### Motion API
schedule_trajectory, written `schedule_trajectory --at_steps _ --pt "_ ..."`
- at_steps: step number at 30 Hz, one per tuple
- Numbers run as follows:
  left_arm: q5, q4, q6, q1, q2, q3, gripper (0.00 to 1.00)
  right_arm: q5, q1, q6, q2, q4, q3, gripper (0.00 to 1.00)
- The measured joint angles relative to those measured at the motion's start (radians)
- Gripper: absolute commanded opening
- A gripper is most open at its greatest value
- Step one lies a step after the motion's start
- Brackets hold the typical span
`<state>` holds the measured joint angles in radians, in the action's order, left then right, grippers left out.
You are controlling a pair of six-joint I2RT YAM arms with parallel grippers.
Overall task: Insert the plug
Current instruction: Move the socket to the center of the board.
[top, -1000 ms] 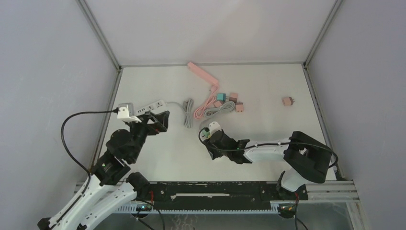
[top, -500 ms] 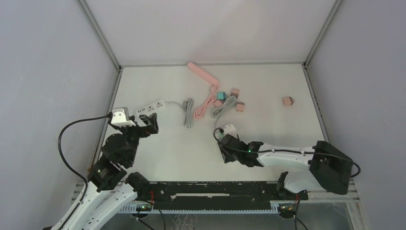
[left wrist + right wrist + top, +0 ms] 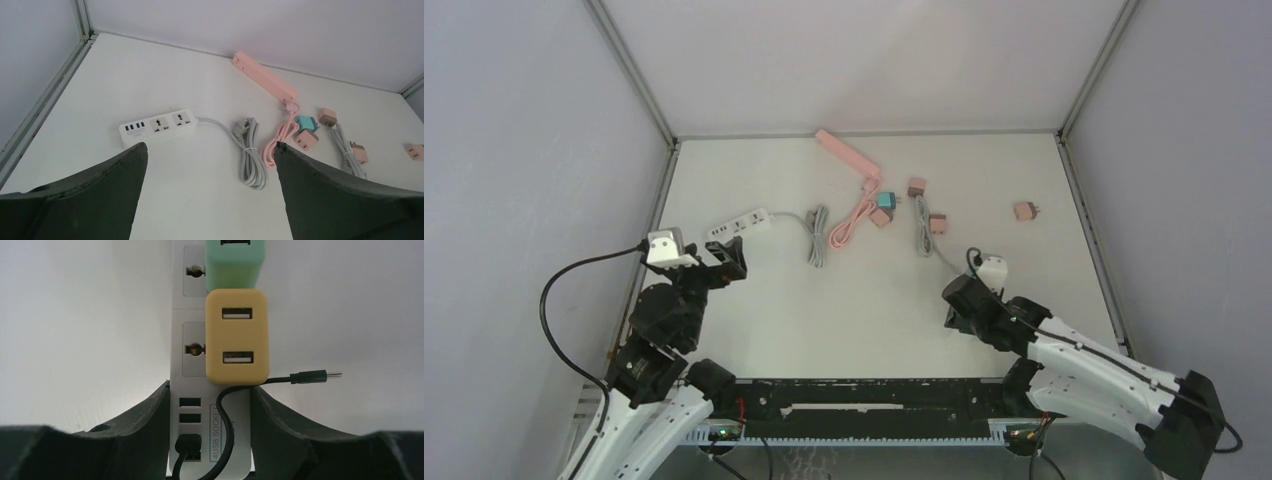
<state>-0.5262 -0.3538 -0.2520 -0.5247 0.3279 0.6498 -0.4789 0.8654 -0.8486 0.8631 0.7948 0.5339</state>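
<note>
usb plug [image 3: 316, 376] loose beside the held power strip [image 3: 192, 347]

the usb plug ends a black cable [image 3: 223, 412] and points toward 3 o'clock in the right wrist view, its metal tip bare, just beside a yellow adapter [image 3: 237, 342]. the cable's other end sits in a usb port at the 6 o'clock end of the held power strip. the yellow adapter is seated on that strip, and a green adapter [image 3: 232, 262] touches it at 12 o'clock.

the right gripper [image 3: 210, 392] pinches the held power strip, one finger against each long side. in the top view it sits at 4 o'clock from the middle of the table [image 3: 824, 310].

the left gripper [image 3: 210, 147] is at 9 o'clock, its fingers spread wide with nothing between them. ahead of it a second power strip [image 3: 157, 126] lies flat on the table, with its bundled grey cord [image 3: 250, 160] at its 4 o'clock. a pink power strip [image 3: 264, 81] lies toward 1 o'clock.
</note>
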Motion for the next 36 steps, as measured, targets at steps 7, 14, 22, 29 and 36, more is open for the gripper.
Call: schedule_trajectory --at_steps 7,14,22,29,36 --pt "0.019 0.0 0.0 0.01 -0.023 0.0 1.0 0.049 -0.349 0.056 -0.104 0.006 -0.033 0.42" --pt "0.036 0.001 0.0 0.011 -0.033 -0.005 1.0 0.168 -0.626 0.145 -0.052 -0.22 -0.115 0.51" --pt "0.041 0.0 0.0 0.012 -0.039 -0.016 1.0 0.239 -0.653 0.192 0.01 -0.362 -0.116 0.95" --pt "0.048 0.002 -0.002 0.021 -0.029 -0.016 1.0 0.287 -0.66 0.234 -0.1 -0.356 -0.109 1.0" --pt "0.067 0.011 -0.008 0.036 0.084 -0.016 1.0 0.349 -0.68 0.275 -0.131 -0.312 -0.037 1.0"
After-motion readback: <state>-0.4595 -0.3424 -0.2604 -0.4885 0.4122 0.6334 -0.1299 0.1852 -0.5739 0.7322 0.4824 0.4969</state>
